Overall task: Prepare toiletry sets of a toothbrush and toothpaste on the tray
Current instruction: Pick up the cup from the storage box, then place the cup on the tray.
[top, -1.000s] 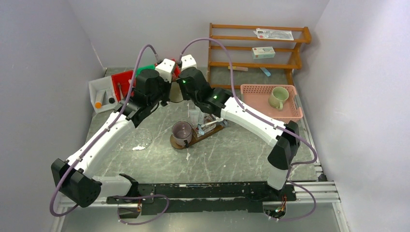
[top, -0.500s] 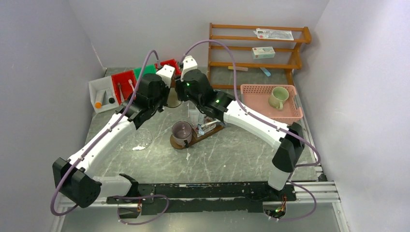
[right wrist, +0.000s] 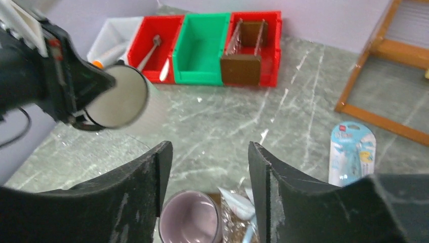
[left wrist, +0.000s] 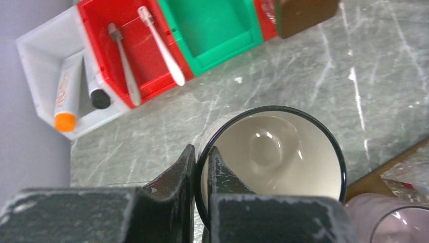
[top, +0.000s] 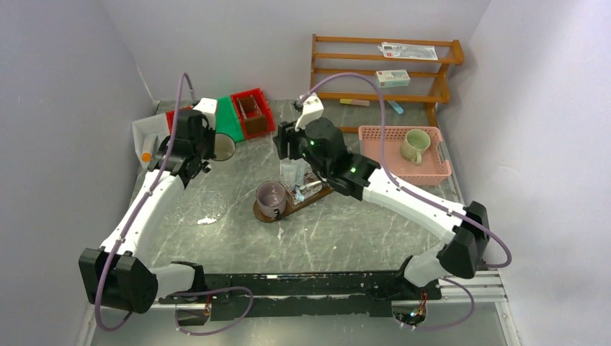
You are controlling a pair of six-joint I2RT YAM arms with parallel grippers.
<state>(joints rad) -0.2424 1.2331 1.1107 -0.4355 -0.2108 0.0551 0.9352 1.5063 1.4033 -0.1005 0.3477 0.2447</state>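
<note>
Tray (top: 265, 215) lies mid-table, nearest the bases, w/ a purple mug (top: 271, 196) on its L end and clear-wrapped bits (top: 308, 189) beside it. Can't tell what's in the wrap.

R gripper (right wrist: 210, 152) hovers well above the tray, jaws apart, nothing between them.

Further out to the L, L gripper (left wrist: 201, 158) is pinched tight on the rim of a white cup (left wrist: 273, 152), one finger inside, one outside. Cup looks lifted off the table and tipped on its side, nothing in it.

Beyond, along the back: red bin (left wrist: 101, 30) w/ two toothbrushes (left wrist: 124, 68), white bin (left wrist: 38, 55) w/ tubes (left wrist: 65, 98), green bin (left wrist: 217, 30) bare.

Step, as I read it: 2nd set in the making, w/ the cup in hand but not yet set down.

Next move prob.: L arm takes the cup to a free spot on the table, rights it, sets it down, lets go. R arm is over the tray, so mind a clash. Then a brush + tube are needed from the bins.
</note>
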